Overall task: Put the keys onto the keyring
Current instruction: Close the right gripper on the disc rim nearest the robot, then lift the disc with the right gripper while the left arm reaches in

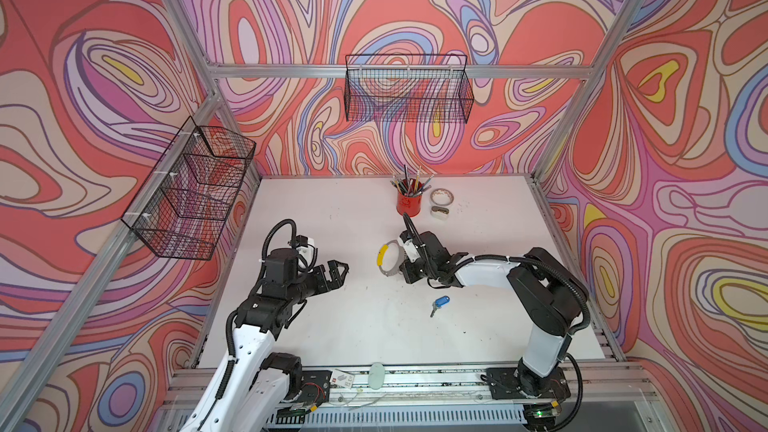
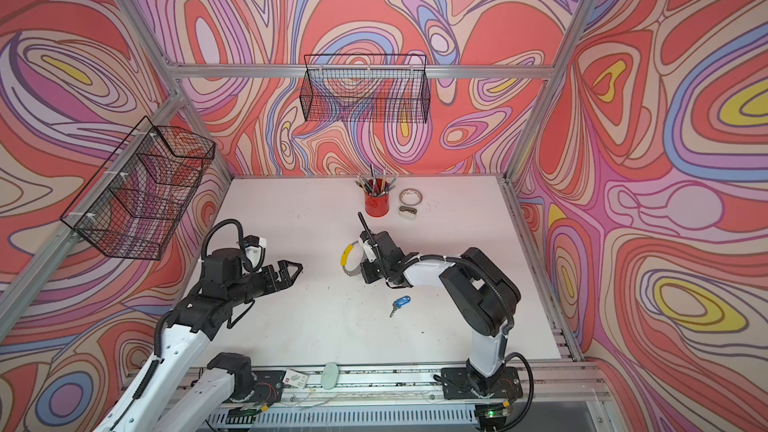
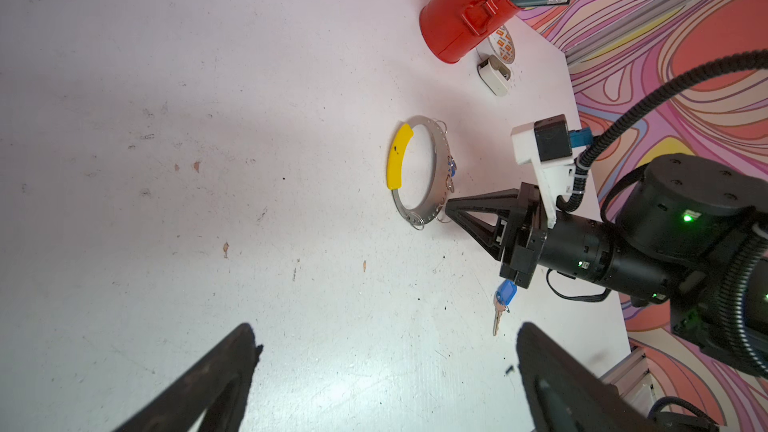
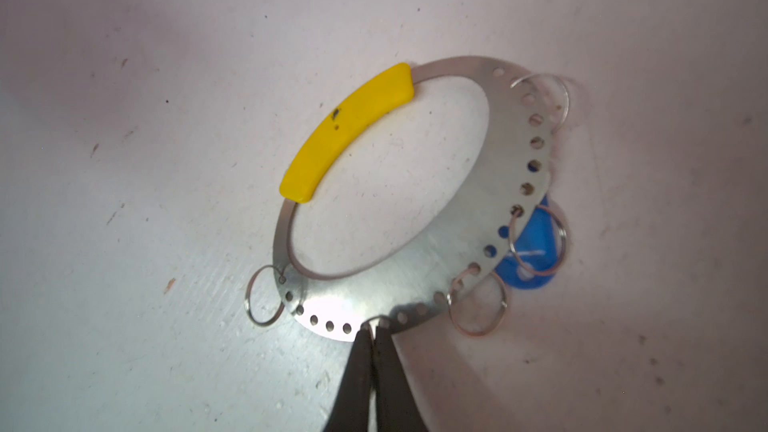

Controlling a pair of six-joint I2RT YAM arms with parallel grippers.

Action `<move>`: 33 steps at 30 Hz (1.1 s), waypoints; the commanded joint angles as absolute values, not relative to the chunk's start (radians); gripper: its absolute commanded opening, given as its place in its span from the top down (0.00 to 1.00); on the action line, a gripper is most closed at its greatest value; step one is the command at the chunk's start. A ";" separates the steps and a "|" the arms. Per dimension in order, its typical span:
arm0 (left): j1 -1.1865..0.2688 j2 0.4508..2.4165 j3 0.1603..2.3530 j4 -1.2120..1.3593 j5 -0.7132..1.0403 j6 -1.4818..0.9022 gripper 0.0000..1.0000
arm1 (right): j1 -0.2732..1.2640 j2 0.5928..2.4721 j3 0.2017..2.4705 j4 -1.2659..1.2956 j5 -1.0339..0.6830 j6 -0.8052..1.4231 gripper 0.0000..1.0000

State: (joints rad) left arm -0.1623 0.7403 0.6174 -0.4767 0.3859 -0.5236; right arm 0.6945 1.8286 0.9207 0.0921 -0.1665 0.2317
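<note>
So the right gripper point(image 4: 372, 328) is pinching only a small wire ring of the tilted keyring point(image 4: 415, 280) near the middle of the table point(image 1: 332, 326), while the left gripper point(image 1: 338, 272) hangs wide open, so it could swivel or slip when the loose key point(image 1: 440, 303) gets threaded.

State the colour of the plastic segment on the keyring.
Yellow segment, clearest in the right wrist view.

Red pencil cup point(image 1: 409, 203), tape roll point(image 1: 443, 202), wire basket point(image 1: 409, 95)

Saw the keyring point(image 1: 383, 254) on the middle of the table point(image 1: 332, 209), found a key point(image 1: 439, 303) in front of it, a cup point(image 1: 409, 204) and tape roll point(image 1: 441, 196) behind.
</note>
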 commanded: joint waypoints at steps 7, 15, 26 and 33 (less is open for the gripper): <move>-0.155 0.693 0.591 -0.381 0.408 -0.534 0.00 | 0.698 1.826 0.806 0.429 -0.224 0.198 1.00; -0.155 0.636 0.566 -0.246 0.448 -0.528 0.00 | 0.698 1.767 0.674 0.702 -0.197 0.137 1.00; -0.155 0.739 0.577 -0.042 0.615 -0.478 0.13 | 0.699 1.632 0.585 0.919 -0.225 0.076 1.00; -0.156 0.837 0.609 0.053 0.697 -0.434 0.21 | 0.698 1.590 0.572 0.947 -0.291 0.068 1.00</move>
State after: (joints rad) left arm -0.1619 0.8101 0.5755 -0.0376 0.6250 -0.4770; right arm 0.6949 1.6180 0.5835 0.8879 -0.2455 0.0902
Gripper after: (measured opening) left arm 0.810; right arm 0.048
